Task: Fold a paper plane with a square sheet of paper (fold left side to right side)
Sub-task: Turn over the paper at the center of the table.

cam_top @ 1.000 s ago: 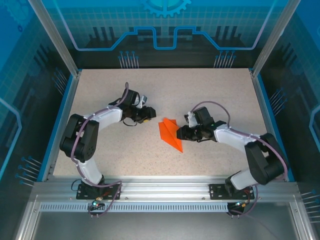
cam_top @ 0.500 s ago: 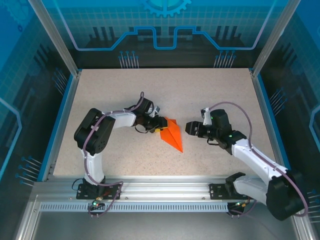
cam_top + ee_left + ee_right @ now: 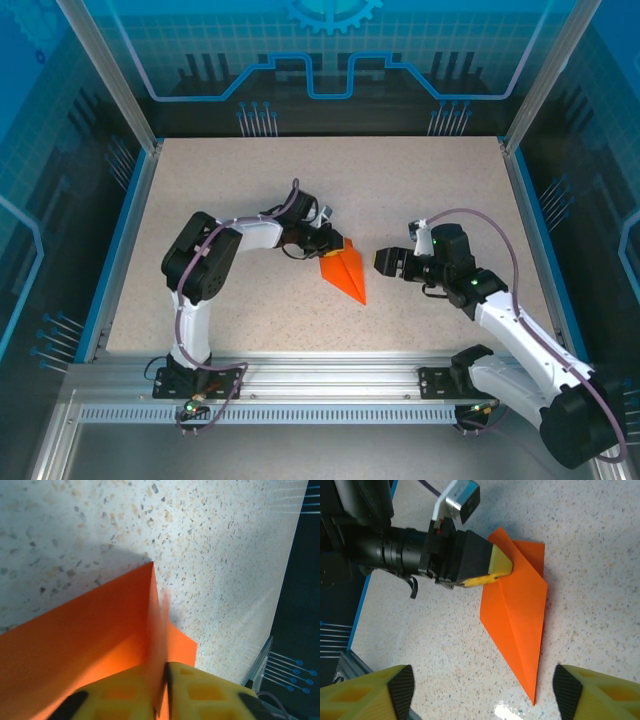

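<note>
Your left pincer point(image 3: 165, 682) clamped on paper point(image 3: 345, 272) flap; right pincer point(image 3: 384, 262) wide open, empty, paper just ahead on surface point(image 3: 300, 180); fold step likely in hand; next draw flap toward right pincer, crease flat.

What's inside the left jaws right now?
The left gripper has its jaws shut on a raised flap of the folded orange paper. The yellow fingers cover the flap's lower part, so how deep it sits can't be seen.
</note>
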